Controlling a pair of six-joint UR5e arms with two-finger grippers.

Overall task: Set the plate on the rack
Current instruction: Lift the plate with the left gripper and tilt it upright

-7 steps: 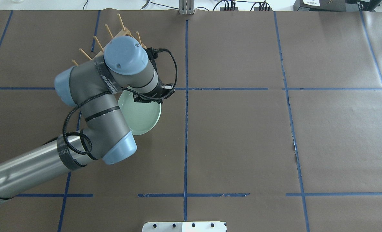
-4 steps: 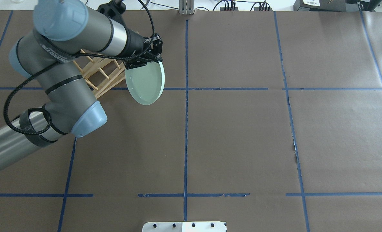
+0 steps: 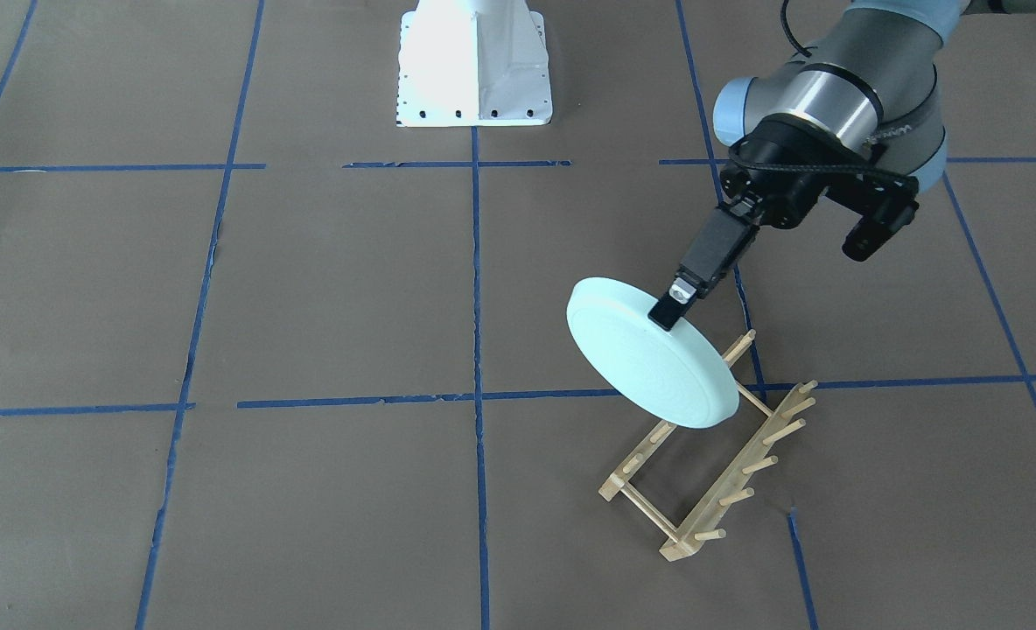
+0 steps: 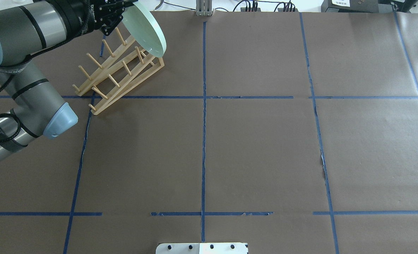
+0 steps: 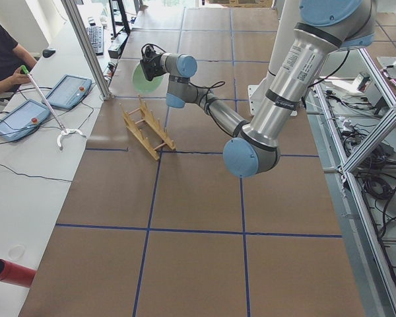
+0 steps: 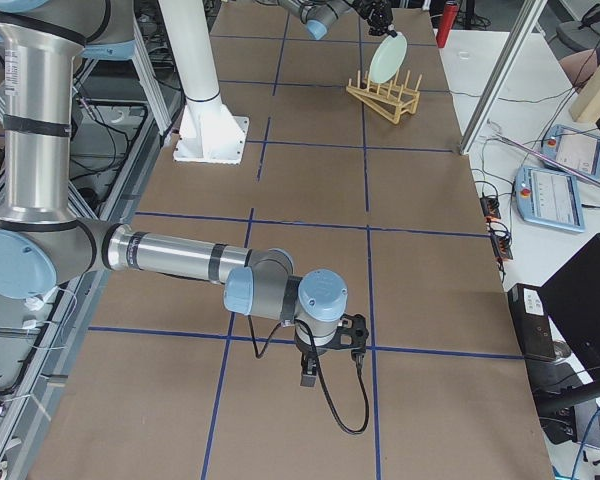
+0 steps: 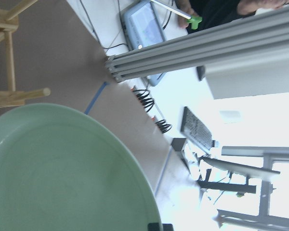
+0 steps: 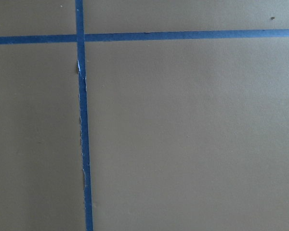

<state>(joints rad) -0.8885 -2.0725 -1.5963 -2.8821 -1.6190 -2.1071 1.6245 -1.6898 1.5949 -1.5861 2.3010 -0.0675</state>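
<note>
Left pincer closed on the rim of the plate, which hangs tilted above one end of the rack, seemingly clear of its pegs; right pincer too unclear to tell its opening.

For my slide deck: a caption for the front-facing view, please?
Left gripper holds the tilted mint-green plate by its rim over the wooden rack.
</note>
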